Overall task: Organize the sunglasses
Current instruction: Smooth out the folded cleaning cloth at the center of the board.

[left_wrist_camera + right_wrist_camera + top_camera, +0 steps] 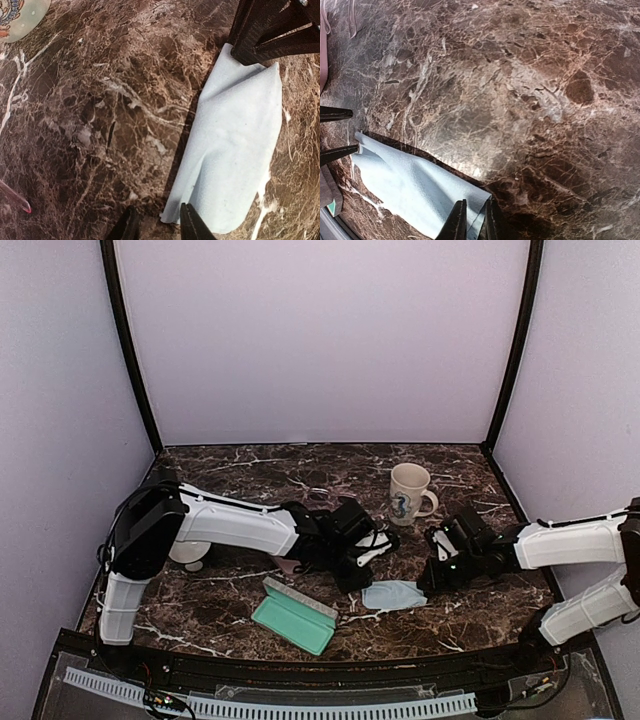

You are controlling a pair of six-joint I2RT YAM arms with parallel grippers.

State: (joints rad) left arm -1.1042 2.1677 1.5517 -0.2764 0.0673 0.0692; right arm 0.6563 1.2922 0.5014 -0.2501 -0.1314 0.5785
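Peeking out behind the left forearm, toward the back of the table, is what looks like the red-pink sunglasses. A thin pink tip low in the left wrist view may be 1 of their temples, and the dark pair I cannot pick out. Such frames should be light, stiff and slick, with hinges and lenses that snap or scratch easily. The bridge or a thick rim corner therefore seems the safest hold, not a lens or a thin temple. Right of them, the left gripper straddles 1 corner of the light blue cloth with its fingers a little apart; whether they bite I cannot tell. Farther right, the right gripper is nearly pressed together, closing around the opposite corner. Polished dark marble gives little friction, so a nudged frame would likely skate. An open mint case at the front and a mug at the back crowd the middle, and plain walls close 3 sides.
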